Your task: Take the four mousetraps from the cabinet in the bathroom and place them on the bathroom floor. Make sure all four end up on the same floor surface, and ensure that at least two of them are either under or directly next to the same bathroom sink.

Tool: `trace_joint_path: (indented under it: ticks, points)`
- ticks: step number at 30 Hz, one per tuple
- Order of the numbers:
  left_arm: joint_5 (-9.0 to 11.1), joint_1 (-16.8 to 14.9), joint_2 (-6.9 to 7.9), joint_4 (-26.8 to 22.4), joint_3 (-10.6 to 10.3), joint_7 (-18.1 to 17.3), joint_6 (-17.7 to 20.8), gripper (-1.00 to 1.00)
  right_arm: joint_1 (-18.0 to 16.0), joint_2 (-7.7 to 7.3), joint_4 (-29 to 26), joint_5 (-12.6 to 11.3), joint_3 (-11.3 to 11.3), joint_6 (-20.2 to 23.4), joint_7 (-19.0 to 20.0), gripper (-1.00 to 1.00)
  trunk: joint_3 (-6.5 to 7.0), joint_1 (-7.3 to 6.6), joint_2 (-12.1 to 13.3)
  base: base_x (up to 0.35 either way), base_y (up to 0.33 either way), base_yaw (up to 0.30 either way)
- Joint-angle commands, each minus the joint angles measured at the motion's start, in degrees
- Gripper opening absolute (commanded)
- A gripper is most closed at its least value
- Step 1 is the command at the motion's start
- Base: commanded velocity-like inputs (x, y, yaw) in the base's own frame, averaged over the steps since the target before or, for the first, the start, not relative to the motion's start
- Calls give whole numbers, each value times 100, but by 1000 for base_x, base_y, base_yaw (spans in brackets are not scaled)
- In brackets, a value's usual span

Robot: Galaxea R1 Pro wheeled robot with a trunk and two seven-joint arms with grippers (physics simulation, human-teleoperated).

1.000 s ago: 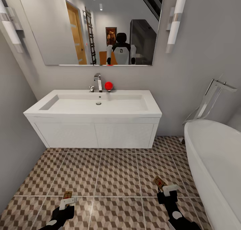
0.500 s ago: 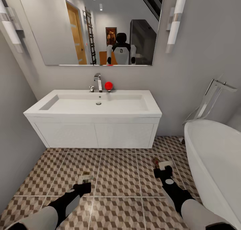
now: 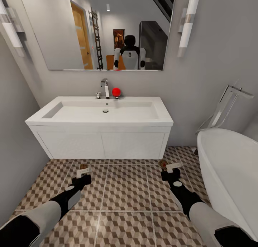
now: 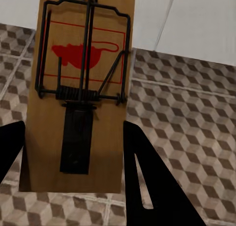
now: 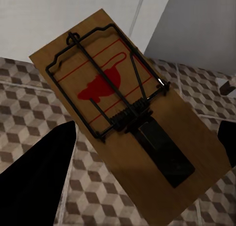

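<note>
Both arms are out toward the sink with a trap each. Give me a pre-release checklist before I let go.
1. Left gripper shut on left mousetrap: ok.
2. Right gripper shut on right mousetrap: ok.
3. Both traps over the bathroom floor, not the bathtub: ok.
4. Both close to the front of the bathroom sink: ok.
5. Traps low enough to release without a drop: cannot tell.
</note>
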Motion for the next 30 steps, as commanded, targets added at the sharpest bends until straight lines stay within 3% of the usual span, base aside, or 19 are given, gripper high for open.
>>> trace_joint_path:
  ticks: [1,15,22,30]
  points:
    - [22,-2,1,3,-49,41,7,-100,-4,-3,10,20,33,-3,-36,-100,-5,0,-2,0,0,0]
    - [29,-3,-51,11,-48,-7,27,-100,-2,-8,22,9,26,-17,-39,-100,-5,0,-2,0,0,0]
    - [29,-3,-55,10,-49,-18,27,-100,44,-11,20,27,40,-377,-44,-100,-5,0,-2,0,0,0]
    - [30,-3,-65,10,-53,-19,27,-100,65,-11,20,32,41,-434,-44,-100,-5,0,-2,-5,0,0]
